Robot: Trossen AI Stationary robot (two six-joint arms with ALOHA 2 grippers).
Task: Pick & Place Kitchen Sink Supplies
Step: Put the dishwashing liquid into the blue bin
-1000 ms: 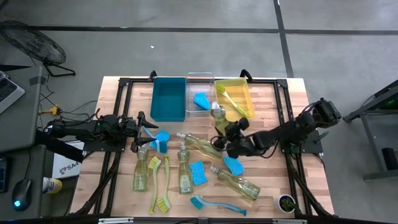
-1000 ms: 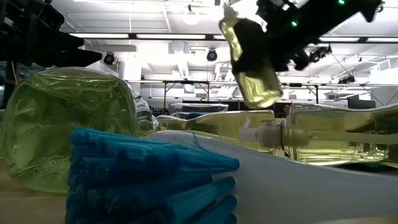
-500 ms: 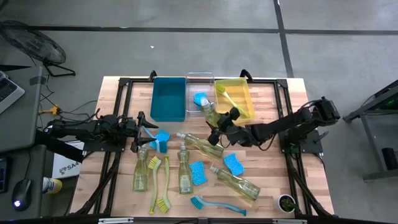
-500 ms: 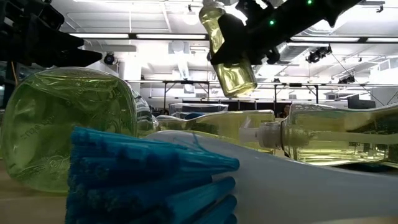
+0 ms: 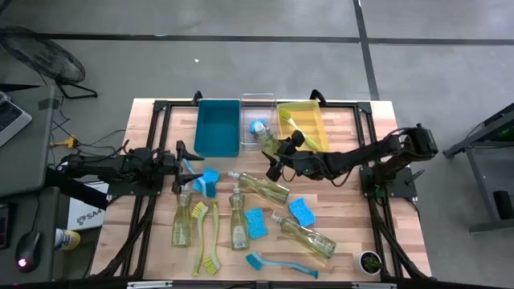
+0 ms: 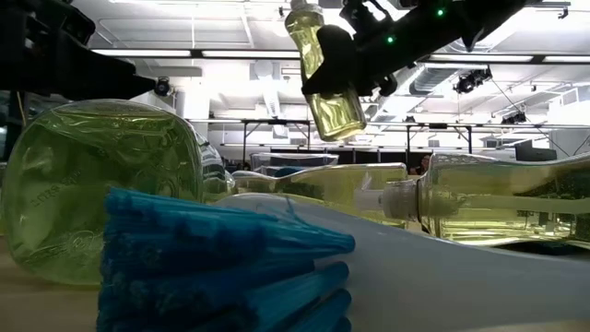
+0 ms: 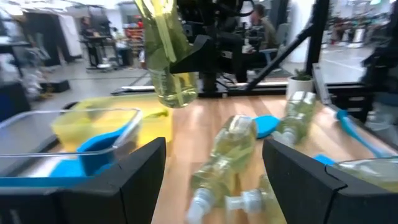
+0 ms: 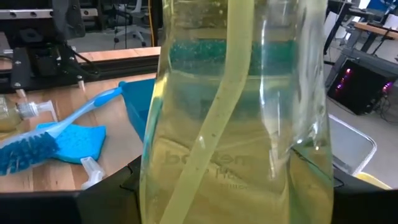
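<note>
You see a pale, matt, planked wooden tabletop [image 5: 345,213], a glossy clear plastic soap bottle [image 6: 323,78] in the right hand [image 5: 277,158], and a coarse blue bristled dish brush [image 6: 221,272].

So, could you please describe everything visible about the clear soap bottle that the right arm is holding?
The clear plastic pump bottle of yellow-green soap is lifted off the table, clamped in the right claw. A pale dip tube runs down inside it. It hangs tilted, pump end up, above the near edge of the clear rectangular bin. Only the claw touches it.
</note>
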